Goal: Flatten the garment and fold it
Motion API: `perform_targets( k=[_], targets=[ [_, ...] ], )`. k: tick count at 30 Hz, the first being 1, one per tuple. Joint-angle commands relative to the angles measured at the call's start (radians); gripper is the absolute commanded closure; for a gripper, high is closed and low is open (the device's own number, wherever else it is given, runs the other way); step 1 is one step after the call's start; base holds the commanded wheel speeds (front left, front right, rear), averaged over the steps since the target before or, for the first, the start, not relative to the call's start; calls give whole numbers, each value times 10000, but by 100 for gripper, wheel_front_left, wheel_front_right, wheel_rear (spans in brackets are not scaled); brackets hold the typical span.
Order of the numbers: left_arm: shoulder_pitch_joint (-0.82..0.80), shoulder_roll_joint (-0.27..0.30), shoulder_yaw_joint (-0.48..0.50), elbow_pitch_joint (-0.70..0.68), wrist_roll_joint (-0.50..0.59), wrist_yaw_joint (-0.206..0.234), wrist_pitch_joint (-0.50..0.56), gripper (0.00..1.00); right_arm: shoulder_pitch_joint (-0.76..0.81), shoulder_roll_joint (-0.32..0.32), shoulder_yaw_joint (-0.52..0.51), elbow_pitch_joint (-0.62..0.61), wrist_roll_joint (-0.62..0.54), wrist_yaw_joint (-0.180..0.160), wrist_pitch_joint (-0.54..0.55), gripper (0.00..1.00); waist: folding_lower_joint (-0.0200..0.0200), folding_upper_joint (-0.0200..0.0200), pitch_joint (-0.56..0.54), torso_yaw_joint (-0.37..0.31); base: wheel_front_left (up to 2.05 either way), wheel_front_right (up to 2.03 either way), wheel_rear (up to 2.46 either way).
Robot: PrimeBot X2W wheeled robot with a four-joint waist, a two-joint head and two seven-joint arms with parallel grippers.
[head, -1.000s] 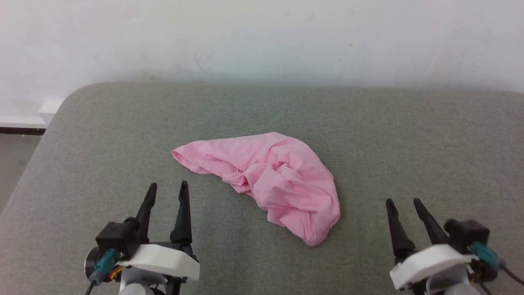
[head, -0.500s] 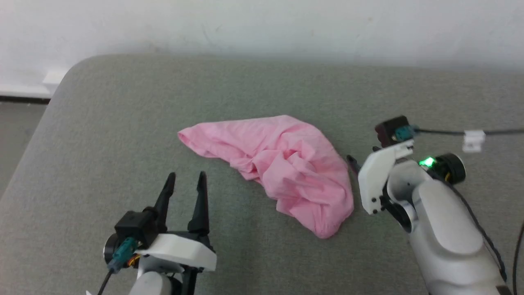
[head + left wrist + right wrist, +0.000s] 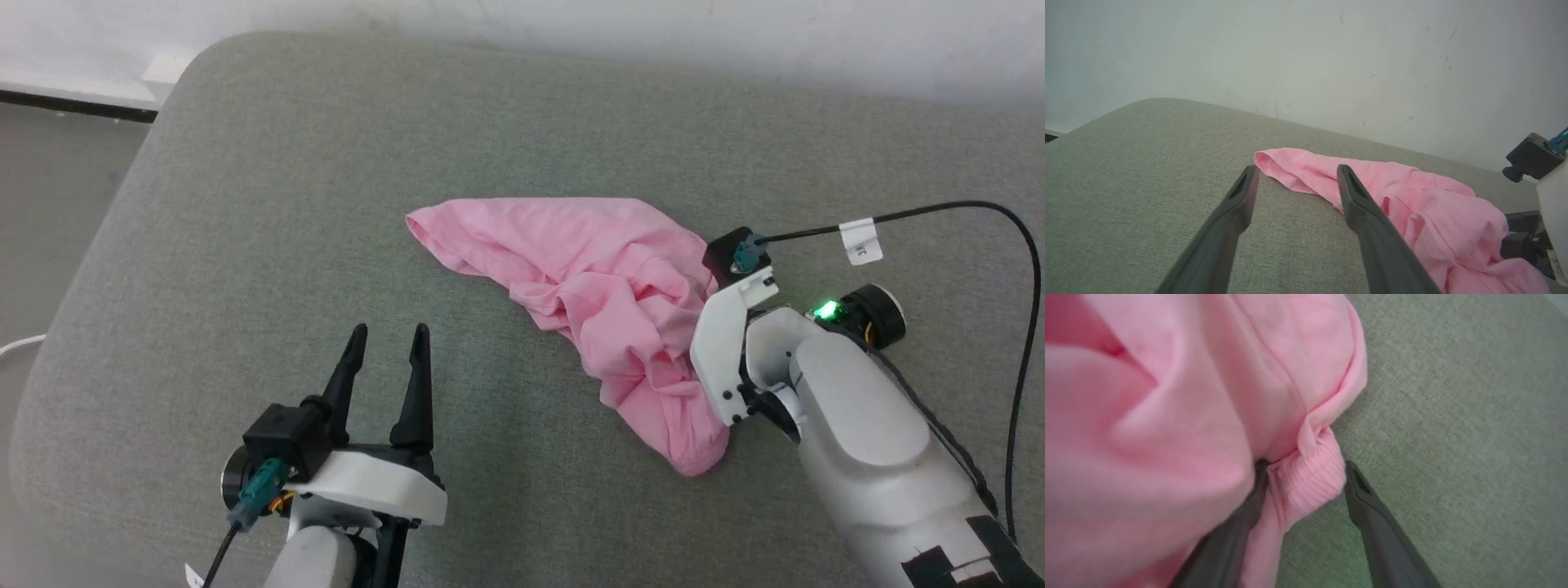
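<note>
A white wall (image 3: 1306, 53) is seen behind a big soft grey-green tabletop (image 3: 245, 204), and some floor (image 3: 49, 212) is seen past its left side. The garment (image 3: 588, 253), pink and bunched up, is laid near the middle of the tabletop, with one long end stretched out to the left. Its right edge is hidden in the head view by the pale right arm (image 3: 865, 433). The right pincer (image 3: 1306, 465) is set into the cloth with its fingers apart, and a ribbed band (image 3: 1306, 488) of the garment is found between them; one finger is partly covered by a fold. The left pincer (image 3: 390, 329) is held over bare tabletop, near the garment but not touching it, with its fingers wide apart. A black cable (image 3: 963, 208) with a small white tag (image 3: 860, 239) is looped from the right wrist, and a tiny green light (image 3: 826, 310) is lit there.
</note>
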Motion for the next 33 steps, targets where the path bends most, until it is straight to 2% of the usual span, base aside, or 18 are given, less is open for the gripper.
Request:
perform_targets(
  k=[1,6,11,15,18,19,22,23,24,28,33],
  targets=[
    [-51,-50,61,25,56,-40,-45,0,96,21,194,187,222,-6,-143,100,-1,0,-4,-33,0,0,0],
    [12,-60,179,16,13,-144,-45,0,-16,-300,428,-72,1295,-6,-1126,100,-1,0,-280,-381,0,0,0],
    [152,-62,289,-33,-79,-187,-45,0,258,-1034,-512,-838,2413,-6,-2388,100,-1,0,-611,-872,0,0,0],
    [256,-63,283,33,-121,-210,-45,0,1261,-1562,-1721,-1493,2826,-6,-2842,100,-1,0,-883,-1125,0,0,0],
    [337,-63,267,97,-181,-223,-45,0,2452,-1572,-2738,-1839,2905,-6,-2701,100,-1,0,-1056,-1225,0,0,0],
    [337,-63,267,97,-181,-223,-45,0,2452,-1572,-2738,-1839,2905,-6,-2701,100,-1,0,-1056,-1225,0,0,0],
    [440,-63,309,136,-235,-219,-45,0,3601,-1168,-3511,-2162,2887,-6,-2305,100,-1,0,-1146,-1329,0,0,0],
    [466,-63,321,165,-238,-226,-45,0,3875,-981,-3675,-2327,2849,-6,-2226,75,-1,0,-1164,-1359,0,0,0],
    [488,-63,339,187,-237,-233,-45,0,4080,-778,-3864,-2587,2856,-6,-2322,0,-1,0,-1186,-1388,0,0,0],
    [590,-63,461,233,-303,-213,-45,0,4566,-209,-4702,-3686,2804,-6,-2975,0,-1,0,-1284,-1578,0,0,0],
    [106,-64,255,615,-796,-191,64,0,5061,111,-5738,-5005,2421,-6,-3592,0,-1,0,-1267,-1775,0,0,0]
  ],
)
